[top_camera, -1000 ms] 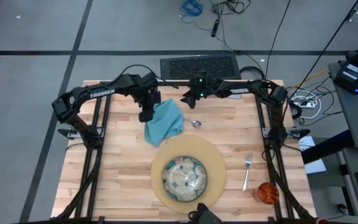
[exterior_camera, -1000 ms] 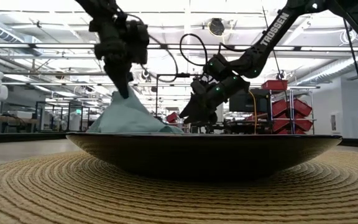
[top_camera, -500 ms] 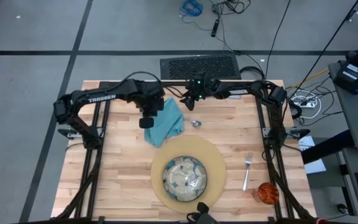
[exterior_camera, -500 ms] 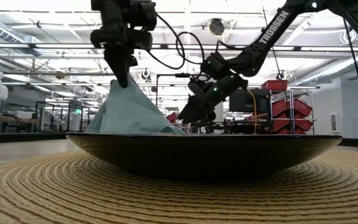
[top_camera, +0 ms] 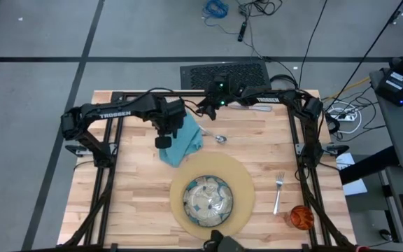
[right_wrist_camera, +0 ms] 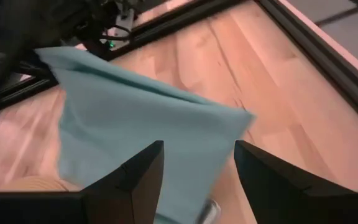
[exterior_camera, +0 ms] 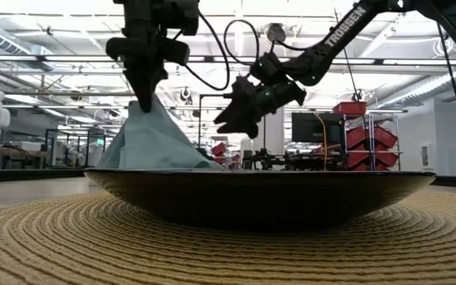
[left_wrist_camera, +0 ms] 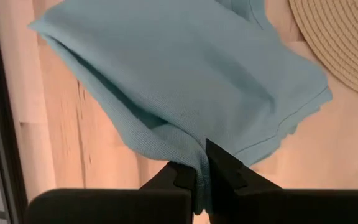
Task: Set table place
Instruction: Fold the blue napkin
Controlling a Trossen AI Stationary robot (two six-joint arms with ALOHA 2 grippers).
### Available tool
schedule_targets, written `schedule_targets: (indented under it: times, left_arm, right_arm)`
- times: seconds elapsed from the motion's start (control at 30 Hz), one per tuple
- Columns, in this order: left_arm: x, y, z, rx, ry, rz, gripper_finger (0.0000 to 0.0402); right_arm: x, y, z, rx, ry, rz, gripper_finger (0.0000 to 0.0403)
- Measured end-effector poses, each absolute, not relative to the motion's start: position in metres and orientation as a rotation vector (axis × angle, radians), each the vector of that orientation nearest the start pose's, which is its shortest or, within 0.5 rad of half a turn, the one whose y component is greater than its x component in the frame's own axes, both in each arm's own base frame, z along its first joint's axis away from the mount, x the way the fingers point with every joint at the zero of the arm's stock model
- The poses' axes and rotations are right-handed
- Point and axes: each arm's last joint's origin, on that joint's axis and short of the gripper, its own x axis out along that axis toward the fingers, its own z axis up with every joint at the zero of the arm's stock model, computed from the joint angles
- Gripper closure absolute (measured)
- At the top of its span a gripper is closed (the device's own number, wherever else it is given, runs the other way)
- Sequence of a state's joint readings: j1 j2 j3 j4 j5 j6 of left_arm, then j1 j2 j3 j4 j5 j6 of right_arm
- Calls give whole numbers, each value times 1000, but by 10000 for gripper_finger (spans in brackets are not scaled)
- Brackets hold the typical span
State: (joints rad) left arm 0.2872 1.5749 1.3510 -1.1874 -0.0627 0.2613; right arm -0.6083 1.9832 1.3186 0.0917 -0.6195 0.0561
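Observation:
My left gripper (top_camera: 162, 140) is shut on the teal napkin (top_camera: 182, 142) at the table's far middle. It stands right at the cloth's peak in the low view (exterior_camera: 145, 99). My right gripper (top_camera: 205, 108) is open and empty. It hovers over the far edge just past the napkin, and it also shows in its own wrist view (right_wrist_camera: 197, 180). A silver spoon (top_camera: 220, 138) lies right of the napkin. The green-patterned plate (top_camera: 207, 201) sits on the round tan placemat (top_camera: 240, 183) at the near middle. My left gripper pinches a bunched fold of the napkin (left_wrist_camera: 196, 163) between its two fingers, which come from above and point down. The cloth hangs from the fingers in a taut tent shape (exterior_camera: 153, 138). Its lower part (left_wrist_camera: 272, 106) spreads on the table.
A fork (top_camera: 278, 190) and an orange cup (top_camera: 301, 217) lie at the near right. The placemat's far rim (left_wrist_camera: 347, 50) is close to the napkin. Bare wood (top_camera: 124, 189) lies left of the placemat. The black frame (top_camera: 187, 93) runs along the far edge.
My left gripper has gone up and toward the table's near left while still shut on the napkin. The napkin's peak has risen and the cloth has been dragged a little the same way, with its lower part still on the table. My right gripper has risen and drawn back toward the far edge.

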Motion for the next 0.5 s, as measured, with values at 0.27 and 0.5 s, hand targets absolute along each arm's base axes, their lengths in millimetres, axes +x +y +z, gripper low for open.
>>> schedule_targets:
  times: [0.27,0.5]
  left_arm:
    - [281,64,278,126,1444,114,401]
    - [285,55,298,168,1410,142,401]
  right_arm:
    - [357,-259,161,509,439,117,215]
    - [364,-276,141,570,384,189,215]
